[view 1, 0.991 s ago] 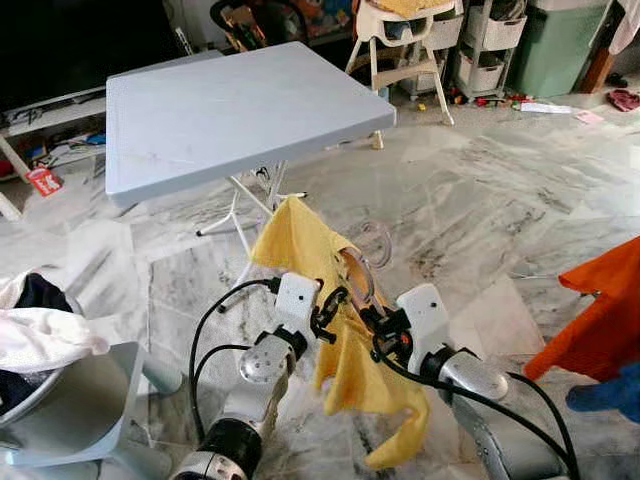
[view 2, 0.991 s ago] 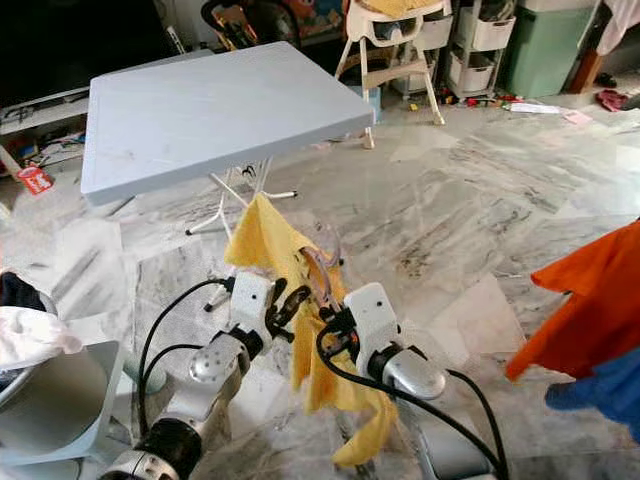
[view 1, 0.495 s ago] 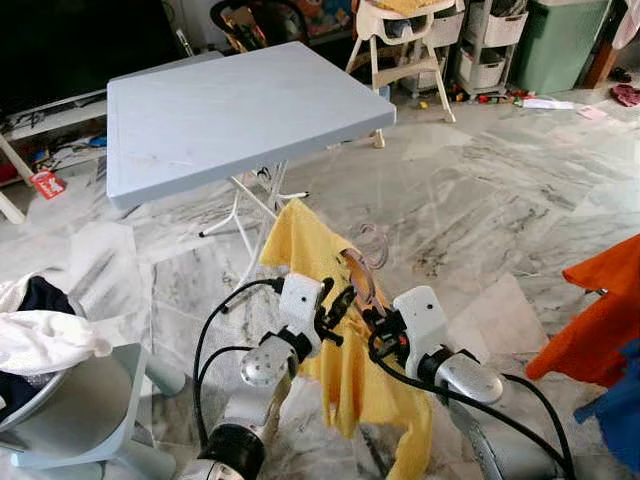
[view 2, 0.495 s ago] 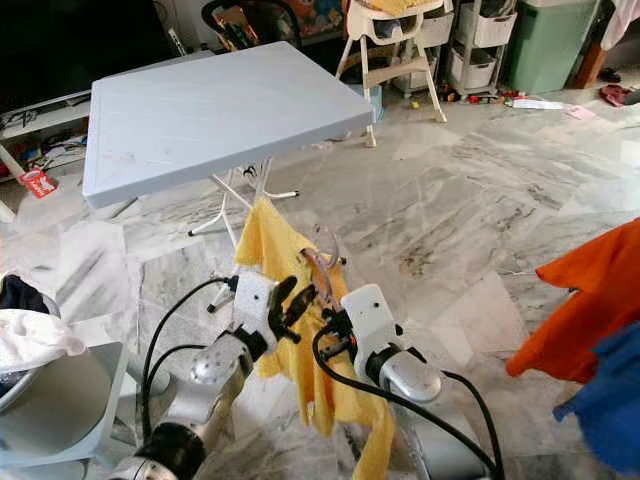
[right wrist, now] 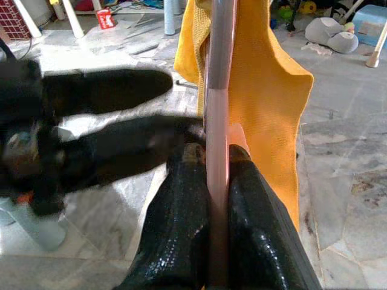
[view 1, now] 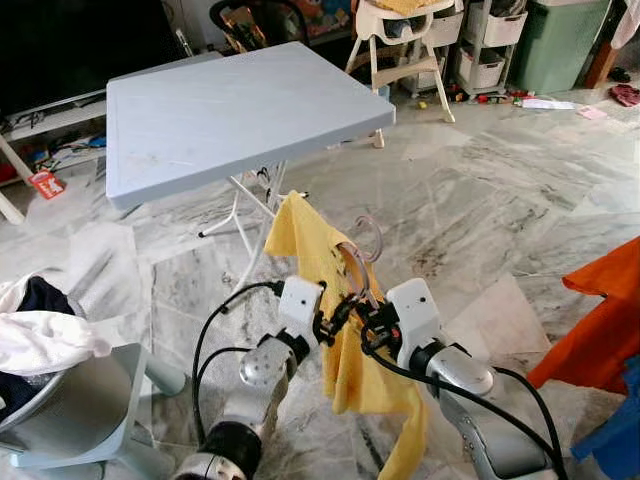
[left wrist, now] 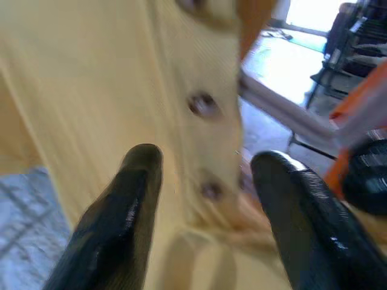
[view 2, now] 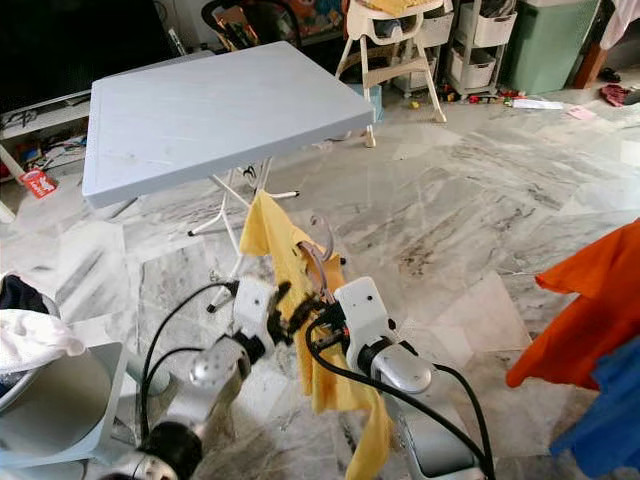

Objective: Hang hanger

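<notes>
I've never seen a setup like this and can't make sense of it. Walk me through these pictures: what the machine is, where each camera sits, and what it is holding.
This is a humanoid robot in a home. Two pictures come from cameras in its head, looking down at its own silver arms. The other two come from cameras on its wrists, looking along the black fingers.

The right gripper is clamped on a clear pinkish hanger, which carries a yellow garment. The left gripper is open, its fingers against the buttoned cloth.

Ahead stands a grey folding table on a marble floor. A basket of laundry sits at the robot's left, and an orange garment hangs at its right.
</notes>
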{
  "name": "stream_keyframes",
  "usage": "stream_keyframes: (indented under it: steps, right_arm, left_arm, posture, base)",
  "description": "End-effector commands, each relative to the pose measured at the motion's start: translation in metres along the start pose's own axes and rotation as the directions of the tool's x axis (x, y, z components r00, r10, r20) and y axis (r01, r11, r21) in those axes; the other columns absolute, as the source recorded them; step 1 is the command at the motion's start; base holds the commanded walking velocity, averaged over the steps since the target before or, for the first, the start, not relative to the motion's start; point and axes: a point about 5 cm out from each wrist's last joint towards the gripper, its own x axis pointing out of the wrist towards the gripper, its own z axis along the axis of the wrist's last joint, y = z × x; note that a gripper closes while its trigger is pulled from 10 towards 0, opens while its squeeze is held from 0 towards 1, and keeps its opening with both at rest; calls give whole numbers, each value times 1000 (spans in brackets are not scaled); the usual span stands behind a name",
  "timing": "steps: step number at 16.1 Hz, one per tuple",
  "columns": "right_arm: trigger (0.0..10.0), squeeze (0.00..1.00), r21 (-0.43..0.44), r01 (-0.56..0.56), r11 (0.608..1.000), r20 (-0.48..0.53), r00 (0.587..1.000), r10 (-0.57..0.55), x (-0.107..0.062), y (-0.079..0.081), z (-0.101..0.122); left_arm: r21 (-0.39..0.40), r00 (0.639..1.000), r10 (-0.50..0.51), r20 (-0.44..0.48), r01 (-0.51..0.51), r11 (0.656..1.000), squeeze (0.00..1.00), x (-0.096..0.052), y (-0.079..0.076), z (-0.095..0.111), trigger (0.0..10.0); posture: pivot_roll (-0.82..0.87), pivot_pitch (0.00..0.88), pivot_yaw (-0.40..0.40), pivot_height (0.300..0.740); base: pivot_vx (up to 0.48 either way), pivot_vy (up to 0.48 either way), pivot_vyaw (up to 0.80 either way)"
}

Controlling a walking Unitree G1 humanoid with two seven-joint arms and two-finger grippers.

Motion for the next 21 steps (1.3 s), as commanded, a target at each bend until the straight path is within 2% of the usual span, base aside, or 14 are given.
stream_keyframes:
  steps: [1, 3, 4, 5, 10, 12, 16, 21]
  right_arm:
    - [10000, 0, -14, -38, 999, 71, 997, 39, 2, 8, 18]
    - [10000, 0, -11, -42, 999, 68, 997, 43, 1, 10, 17]
    - [10000, 0, -9, -51, 999, 72, 996, 51, 1, 12, 18]
    - [10000, 0, -7, -60, 998, 75, 995, 61, 1, 15, 20]
    - [10000, 0, -6, -71, 997, 85, 994, 71, -2, 15, 24]
    - [10000, 0, -7, -69, 998, 81, 994, 69, -3, 15, 24]
    - [10000, 0, -35, -53, 998, 57, 997, 55, -4, 13, 18]
    - [10000, 0, -72, -54, 996, 41, 998, 57, 0, 15, 14]
  left_arm:
    - [18, 999, 40, 16, -41, 999, 1000, 1, 8, 4, 10000]
    - [38, 998, 53, 13, -54, 998, 1000, 6, 8, 8, 10000]
    - [44, 999, 52, 7, -52, 998, 239, 7, 7, 7, 10000]
    - [44, 999, 47, 4, -47, 998, 0, 8, 6, 7, 10000]
    - [42, 998, 56, -19, -55, 998, 0, 10, 9, 5, 10000]
    - [37, 997, 81, -16, -81, 996, 0, 11, 15, 7, 0]
    - [39, 995, 97, 16, -97, 995, 0, 13, 21, 15, 0]
    - [49, 987, 157, 33, -158, 986, 0, 9, 34, 19, 0]
  posture:
    - [-190, 8, 123, 740]
    - [-196, 7, 128, 740]
    - [-201, 7, 130, 740]
    - [-204, 6, 131, 740]
    - [-227, 0, 143, 740]
    - [-235, 0, 148, 740]
    - [-229, 0, 150, 740]
    - [-210, 0, 147, 740]
  base:
    - [0, 0, 0]
    - [0, 0, 0]
    - [0, 0, 0]
    - [0, 0, 0]
    - [0, 0, 0]
    - [0, 0, 0]
    - [0, 0, 0]
    - [0, 0, 0]
